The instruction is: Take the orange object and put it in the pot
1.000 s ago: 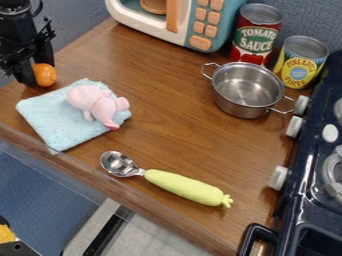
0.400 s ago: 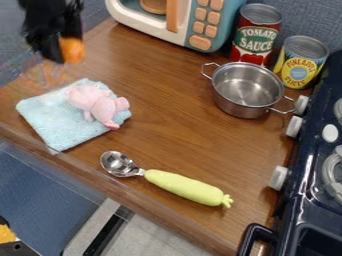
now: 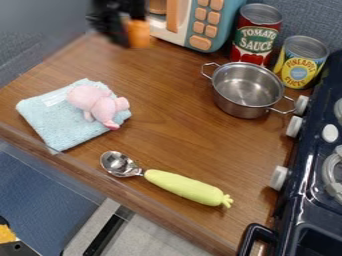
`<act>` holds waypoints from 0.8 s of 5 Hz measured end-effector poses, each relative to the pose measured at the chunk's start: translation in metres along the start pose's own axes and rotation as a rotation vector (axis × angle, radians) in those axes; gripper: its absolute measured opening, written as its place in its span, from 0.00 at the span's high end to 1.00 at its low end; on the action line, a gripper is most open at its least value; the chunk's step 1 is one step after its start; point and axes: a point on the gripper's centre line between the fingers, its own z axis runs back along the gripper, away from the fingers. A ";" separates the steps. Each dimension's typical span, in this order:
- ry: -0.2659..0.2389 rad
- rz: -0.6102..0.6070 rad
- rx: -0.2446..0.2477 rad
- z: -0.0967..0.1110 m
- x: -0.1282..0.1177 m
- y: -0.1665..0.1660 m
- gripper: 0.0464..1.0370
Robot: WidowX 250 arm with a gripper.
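Brown wooden counter (image 3: 180, 135), and my claw (image 3: 128, 35) grips the orange object (image 3: 139, 34); lowering off-centre could catch the pot's rim (image 3: 247, 90) and spill it

At the upper left, the gripper (image 3: 127, 40) holds the orange object (image 3: 139, 34), blurred and perhaps round, above the desk (image 3: 174, 130). The metal pot (image 3: 248, 104) stands upright near a red can (image 3: 252, 42) and a yellow can (image 3: 298, 72), beside the dark stove (image 3: 310, 190). A pink plush toy (image 3: 100, 107) lies on a light-blue cloth (image 3: 57, 125); nearer the front edge lies a scoop with a green handle (image 3: 184, 186).
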 end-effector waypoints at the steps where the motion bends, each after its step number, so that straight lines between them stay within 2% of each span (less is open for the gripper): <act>1: 0.034 -0.059 0.010 -0.024 -0.051 -0.019 0.46; 2: 0.068 -0.107 0.005 -0.042 -0.087 -0.034 0.46; 3: 0.081 -0.133 0.003 -0.059 -0.108 -0.040 0.46; 4: 0.057 -0.120 0.024 -0.076 -0.110 -0.051 0.46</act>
